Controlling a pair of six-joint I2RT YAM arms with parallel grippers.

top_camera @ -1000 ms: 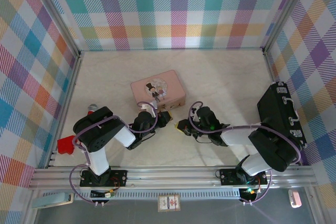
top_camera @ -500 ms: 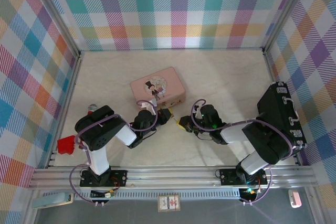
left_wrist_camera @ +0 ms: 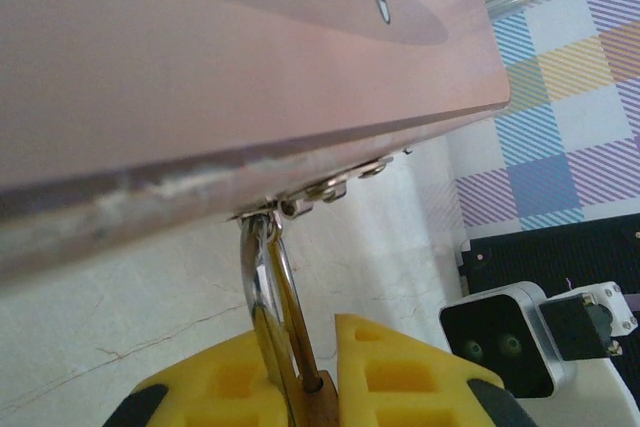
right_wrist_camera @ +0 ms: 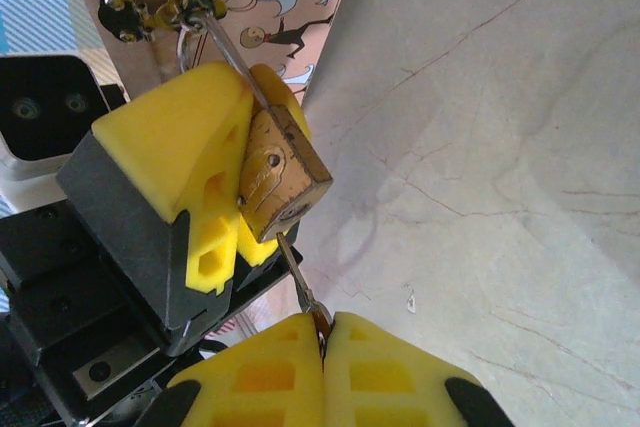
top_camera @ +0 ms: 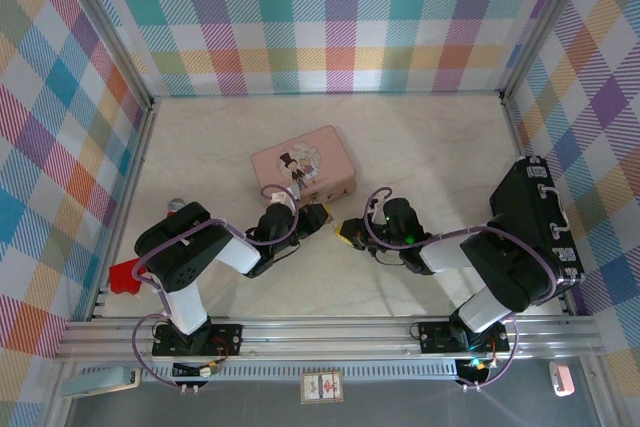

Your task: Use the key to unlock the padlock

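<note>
Aluminium rail (top_camera: 330, 337) runs along the near edge of the counter (top_camera: 440, 147), with both arm bases bolted to it. A small red object (top_camera: 124, 275) lies just left of the left arm (top_camera: 190, 252). A black case (top_camera: 535, 212) stands along the right side, beside the right arm (top_camera: 505, 277). Both arms reach inward and meet near the middle of the counter, just in front of the near right corner of the pink case (top_camera: 300, 167).

The right gripper (right_wrist_camera: 322, 332) has its yellow fingers (right_wrist_camera: 390, 367) clenched together on the key (right_wrist_camera: 305, 292), whose thin dark blade sticks out beyond them. The blade's tip meets the bottom face of the padlock (right_wrist_camera: 285, 177); how deep it sits cannot be told. The brass padlock hangs tilted, just off that near right corner of the pink case. The left gripper (left_wrist_camera: 312, 347) is grasping the padlock body between its own yellow fingers (left_wrist_camera: 395, 367).

The silver shackle (left_wrist_camera: 262, 277) rises from the body and loops through the small metal hasp (left_wrist_camera: 320, 190) on the pink case's near edge. The case lies flat, its lid printed with cartoon figures. Beyond it the pale counter stretches to the far plaid wall (top_camera: 340, 17).
</note>
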